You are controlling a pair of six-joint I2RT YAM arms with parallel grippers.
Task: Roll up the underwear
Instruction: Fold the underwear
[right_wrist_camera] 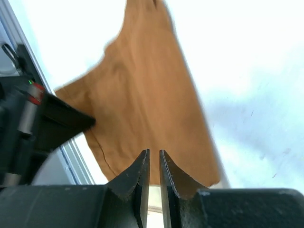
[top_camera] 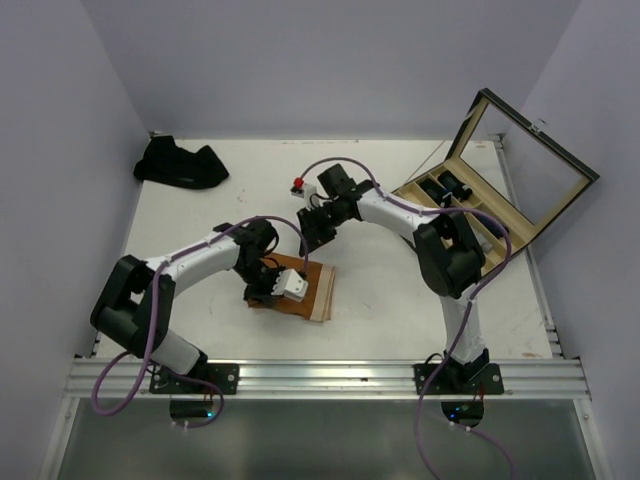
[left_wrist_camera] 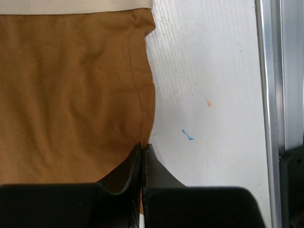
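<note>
Rust-orange knit cloth, the underwear [top_camera: 312,280], lies spread flat near the middle of the white bench [top_camera: 400,320], between the two arms, with its pale cream waistband [left_wrist_camera: 71,5] along the right-hand side. The left gripper [left_wrist_camera: 143,146] is down at the cloth's front edge. Its jaws are pressed together on the hem just where a curved seam runs in, and a sliver of orange shows between them. That pinch on the edge running up to the waistband looks like the starting point for turning the fabric over on itself. The right gripper [right_wrist_camera: 154,153] hangs over the far edge with its jaws a thin slit apart; whether they nip any cloth cannot be told, though the pose suggests it is there to steady or share the fold. The fabric is thin and matte, with soft shallow wrinkles, and looks limp enough to sag — it will likely need an even pull from both sides to roll tight. A dark heap of cloth [top_camera: 180,163] sits well apart at the far left corner.
</note>
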